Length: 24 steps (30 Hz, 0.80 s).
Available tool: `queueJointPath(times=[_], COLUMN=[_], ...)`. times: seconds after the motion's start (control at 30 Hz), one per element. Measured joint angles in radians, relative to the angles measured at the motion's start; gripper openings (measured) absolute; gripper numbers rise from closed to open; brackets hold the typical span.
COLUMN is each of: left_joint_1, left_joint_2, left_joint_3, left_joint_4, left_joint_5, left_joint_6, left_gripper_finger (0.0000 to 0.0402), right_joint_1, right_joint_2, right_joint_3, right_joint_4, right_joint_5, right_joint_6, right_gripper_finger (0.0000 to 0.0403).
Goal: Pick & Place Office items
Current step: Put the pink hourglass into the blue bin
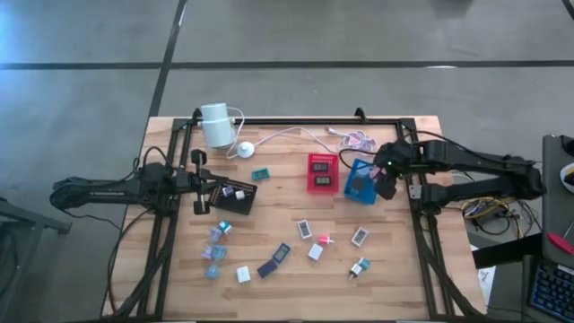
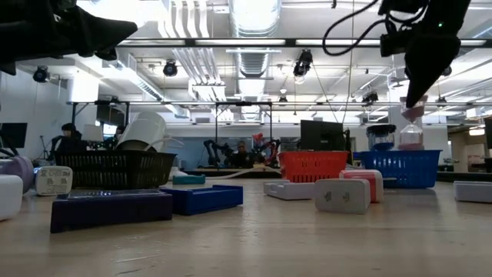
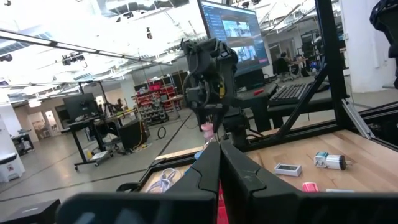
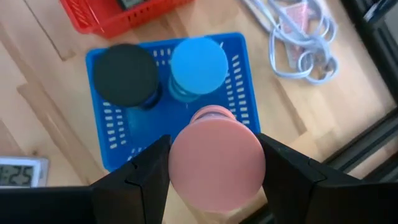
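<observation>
Hanging over the blue tray (image 4: 106, 112), a pink round-topped piece (image 4: 216, 163) sits clamped between the right gripper (image 4: 214, 180) fingers, clear of the tray floor, above the edge nearest that arm; two pieces already stand in the blue tray, one w/ a black top (image 4: 126, 73), one w/ a light-blue top (image 4: 198, 64), side by side with a small gap between them; judging by that, the pink one is mid-delivery and not yet down.

Red tray (image 1: 322, 172), just beside the blue tray on the left-arm side, holds two small display pieces; black tray (image 1: 232, 196), well apart from the blue tray across the table, has a few small bits inside; left gripper (image 1: 199, 182) hovers at that black tray's edge w/ fingers pressed together, nothing seen between them.

Still loose on the wood (image 1: 287, 278), toward the front of the table from the blue tray: approx. a dozen small white, teal, purple and pink pieces (image 1: 306, 230); so the sorting looks about half done at best.

Hard to make out: what the black tray's bits are; exact count of the loose pieces; the pink piece's lower part, hidden under its own top.
</observation>
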Motion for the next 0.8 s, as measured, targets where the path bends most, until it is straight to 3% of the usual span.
queueJointPath(times=[0.33, 0.8], left_joint_1=[0.000, 0.000], left_joint_2=[0.000, 0.000], left_joint_3=[0.000, 0.000], left_joint_4=[0.000, 0.000], left_joint_5=[0.000, 0.000], left_joint_6=[0.000, 0.000], left_gripper_finger=[0.0014, 0.0014], right_joint_1=[-0.098, -0.153], right_joint_2=[0.035, 0.168], right_joint_3=[-0.076, -0.096], right_joint_4=[0.117, 0.148], right_joint_5=[-0.096, -0.114], right_joint_6=[-0.071, -0.060], right_gripper_finger=[0.0197, 0.0197])
